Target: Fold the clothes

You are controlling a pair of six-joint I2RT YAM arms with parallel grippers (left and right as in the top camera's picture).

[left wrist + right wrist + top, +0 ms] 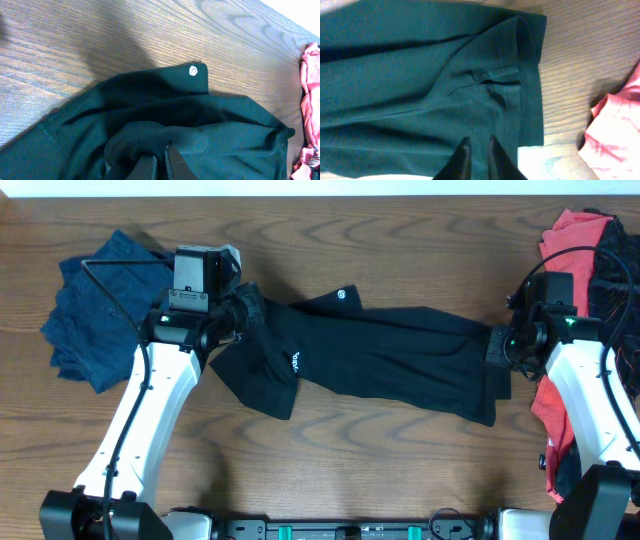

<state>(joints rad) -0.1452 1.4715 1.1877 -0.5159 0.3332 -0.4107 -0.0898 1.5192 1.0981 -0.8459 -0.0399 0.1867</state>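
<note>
- Black shirt (pixel 380 345): plain and short-sleeved, stretched lengthwise across the middle of the table. Its left end is bunched and its right end lies flat with the hem turned over. A small white logo (pixel 341 294) sits near its upper edge.
- Navy garment (pixel 95 315): a crumpled heap at the table's left end.
- Red garment (pixel 570 230): rumpled along the right edge, beside the shirt's right end.
- Black garment with red print (pixel 612 270): lies on the red one.

shirt (pixel 380 345): plain black
logos (pixel 341 294): white, on the shirt
left garment (pixel 95 310): navy blue
right garment (pixel 572 235): red
table (pixel 350 470): brown wood grain
</note>
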